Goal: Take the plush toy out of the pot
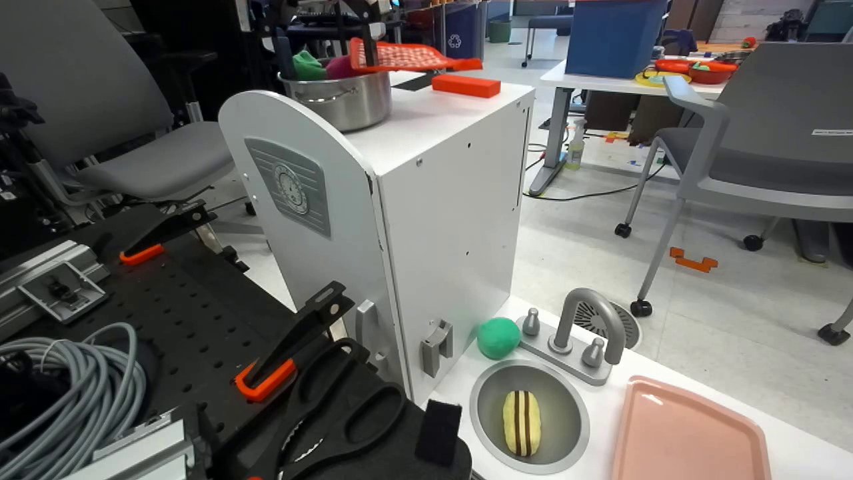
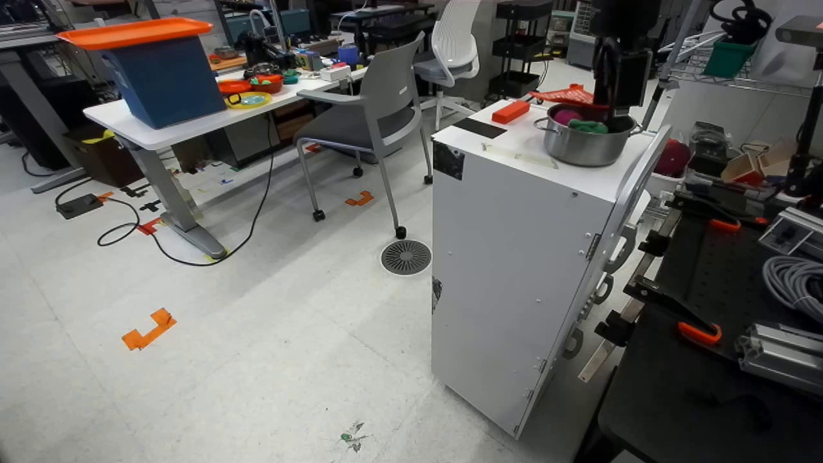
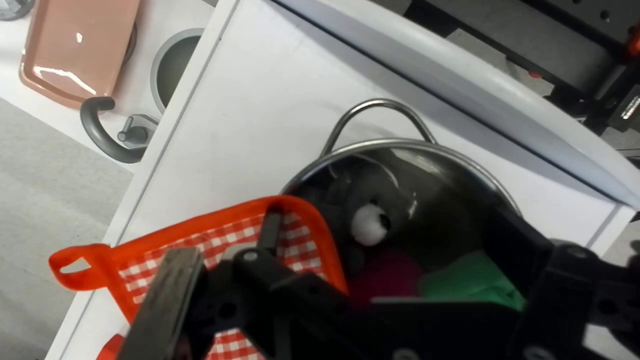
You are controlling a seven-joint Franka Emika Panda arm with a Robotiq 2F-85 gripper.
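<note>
Your gripper (image 3: 386, 220) is spread; magenta-and-green plush toy (image 3: 432, 282) sits near its tips, inside the shiny round metal pot (image 1: 353, 101), fuzzy grey bear (image 3: 369, 223) alongside; red-checked potholder (image 1: 410, 57) beside one finger.
</note>
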